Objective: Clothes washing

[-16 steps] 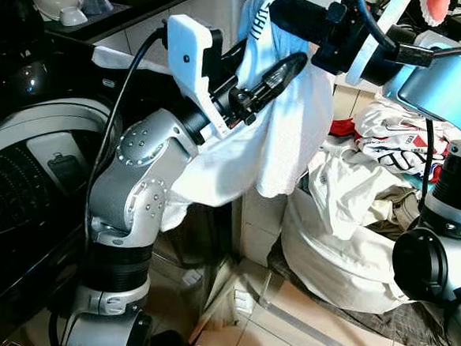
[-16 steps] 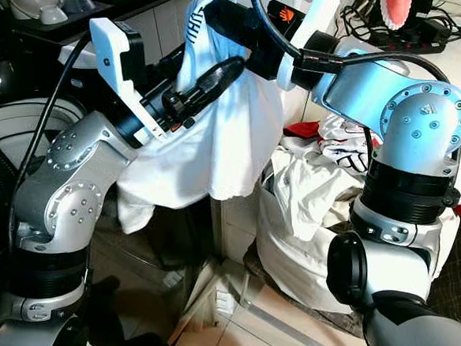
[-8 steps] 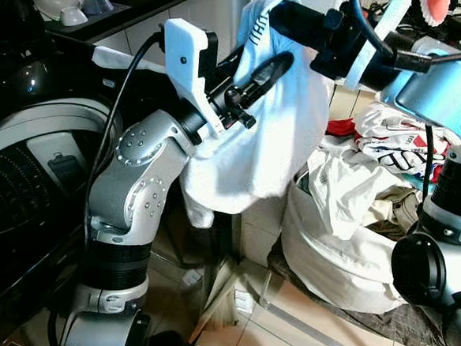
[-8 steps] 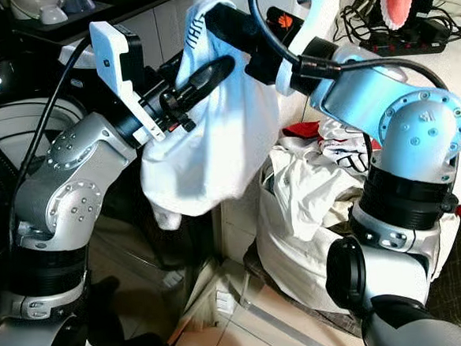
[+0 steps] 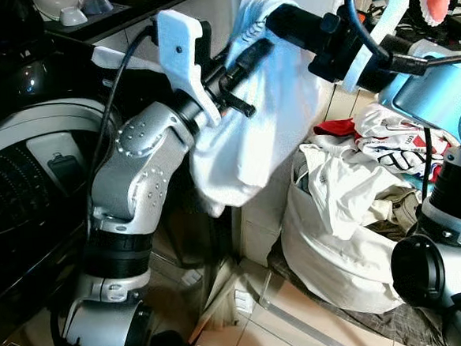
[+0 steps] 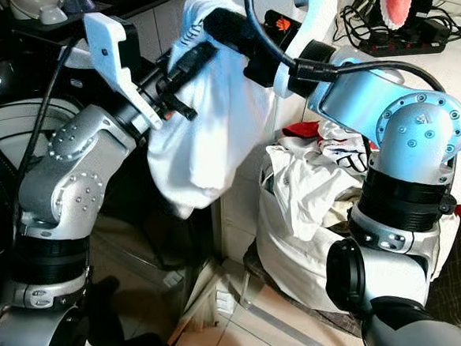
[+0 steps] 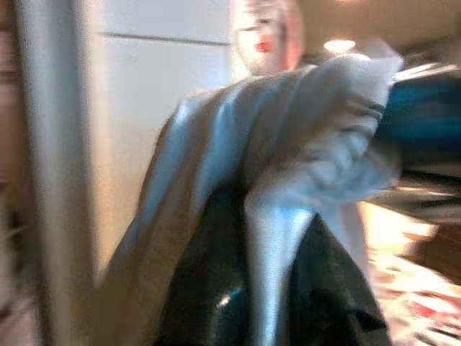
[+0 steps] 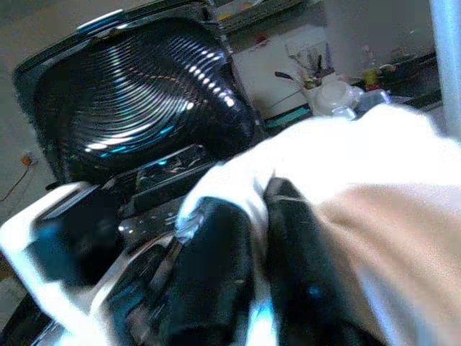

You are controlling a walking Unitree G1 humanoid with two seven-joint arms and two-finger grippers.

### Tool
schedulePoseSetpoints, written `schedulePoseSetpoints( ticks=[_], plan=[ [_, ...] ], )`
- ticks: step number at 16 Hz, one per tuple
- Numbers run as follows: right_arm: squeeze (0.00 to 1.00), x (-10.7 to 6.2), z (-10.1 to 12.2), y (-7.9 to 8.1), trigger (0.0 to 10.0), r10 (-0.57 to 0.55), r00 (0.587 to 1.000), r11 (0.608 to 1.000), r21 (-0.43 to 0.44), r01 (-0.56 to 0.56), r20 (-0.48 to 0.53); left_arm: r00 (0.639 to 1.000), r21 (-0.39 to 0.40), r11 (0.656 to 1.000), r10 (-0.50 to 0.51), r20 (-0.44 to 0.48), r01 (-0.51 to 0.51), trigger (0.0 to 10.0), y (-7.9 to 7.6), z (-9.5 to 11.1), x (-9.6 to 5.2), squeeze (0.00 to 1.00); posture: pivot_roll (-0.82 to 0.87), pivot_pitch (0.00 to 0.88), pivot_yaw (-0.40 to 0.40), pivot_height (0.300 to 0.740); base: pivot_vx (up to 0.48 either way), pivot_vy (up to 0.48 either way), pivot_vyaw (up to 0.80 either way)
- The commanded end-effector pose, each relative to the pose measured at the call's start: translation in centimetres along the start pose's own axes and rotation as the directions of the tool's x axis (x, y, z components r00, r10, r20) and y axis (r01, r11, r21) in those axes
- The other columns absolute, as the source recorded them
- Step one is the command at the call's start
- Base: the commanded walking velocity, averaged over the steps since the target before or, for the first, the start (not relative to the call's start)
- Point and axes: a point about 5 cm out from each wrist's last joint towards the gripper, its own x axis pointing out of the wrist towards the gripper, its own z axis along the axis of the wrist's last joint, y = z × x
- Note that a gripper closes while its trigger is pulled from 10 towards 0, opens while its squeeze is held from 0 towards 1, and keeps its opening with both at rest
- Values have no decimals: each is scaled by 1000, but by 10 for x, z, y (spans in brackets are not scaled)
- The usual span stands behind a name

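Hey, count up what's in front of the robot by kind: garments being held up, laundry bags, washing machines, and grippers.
Held-up white garment: 1
Laundry bag full of clothes: 1
Washing machine: 1
Grippers: 2, left gripper and right gripper, both on the garment
Total: 5

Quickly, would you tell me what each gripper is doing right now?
Left gripper: shut on the white garment.
Right gripper: shut on the same white garment, held up between both arms.
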Motion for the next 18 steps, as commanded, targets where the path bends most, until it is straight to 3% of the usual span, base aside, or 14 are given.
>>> schedulePoseSetpoints(
  ticks=[1, 3, 4, 5, 6, 7, 8, 10, 11, 12, 15, 16, 17, 18],
  plan=[
    [1000, -2, 2, 8, 10000, 40, 999, 999, -30, -40, -2, 996, 32, 996, 86, 11, -86, 0, 15, 7, -2, 0, -13, 0, 4, 740, 0, 0, 0],
    [1000, -4, 1, 7, 10000, 30, 999, 998, -54, -30, -14, 989, 91, 985, 146, 5, -146, 0, 28, 10, -2, 0, -10, 0, 1, 740, 0, 0, 0],
    [1000, -6, 1, 6, 10000, 0, 1000, 994, -108, -1, -15, 955, 249, 926, 297, -16, -284, 0, 55, 17, -2, 0, -9, 0, 0, 740, 0, 0, 0],
    [788, -7, 1, 4, 10000, -16, 1000, 992, -126, 14, -17, 924, 338, 871, 383, -10, -357, 0, 69, 22, -3, 0, -9, 0, 0, 740, 0, 0, 0],
    [0, -9, -1, 2, 10000, -43, 999, 986, -164, 37, -34, 826, 532, 686, 562, 45, -496, 0, 101, 40, -7, 0, -5, 0, 1, 740, 0, 0, 0],
    [0, -10, -7, 2, 10000, -52, 997, 982, -183, 40, -56, 720, 667, 462, 675, 163, -584, 0, 125, 63, -12, 0, -8, 0, 5, 740, 0, 0, 0],
    [0, -9, -15, 5, 10000, -46, 995, 979, -201, 28, -86, 657, 705, 335, 714, 243, -625, 0, 136, 80, -13, 0, -13, 0, 13, 740, 0, 0, 0],
    [0, -7, -36, 12, 10000, -40, 986, 967, -253, -3, -164, 563, 773, 196, 791, 239, -603, 0, 153, 78, -14, 0, -21, 0, 23, 740, 0, 0, 0],
    [0, -7, -49, 12, 10000, -63, 977, 961, -277, 4, -203, 526, 822, 126, 819, 230, -555, 1529, 161, 67, -19, 0, -30, 0, 31, 740, 0, 0, 0],
    [0, -8, -62, 12, 10000, -89, 965, 952, -306, 10, -247, 501, 869, 90, 843, 194, -487, 10000, 166, 52, -26, 0, -32, 0, 32, 740, 0, 0, 0],
    [0, -11, -82, 18, 10000, -71, 945, 953, -301, -30, -318, 455, 893, 178, 890, 33, -413, 10000, 172, 14, -41, 0, -31, 0, 28, 740, 0, 0, 0],
    [0, -13, -93, 25, 10000, -13, 933, 960, -266, -89, -360, 418, 882, 291, 900, -121, -371, 10000, 173, -16, -54, 59, -35, 0, 30, 740, 0, 0, 0],
    [0, -13, -97, 28, 10000, -3, 929, 958, -268, -104, -370, 399, 878, 311, 904, -154, -364, 10000, 174, -22, -58, 1000, -39, 0, 32, 740, 0, 0, 0],
    [0, -13, -98, 29, 10000, 6, 928, 956, -270, -114, -372, 394, 869, 329, 902, -174, -369, 10000, 174, -22, -58, 1000, -39, 0, 32, 740, 0, 0, 0]
  ],
)
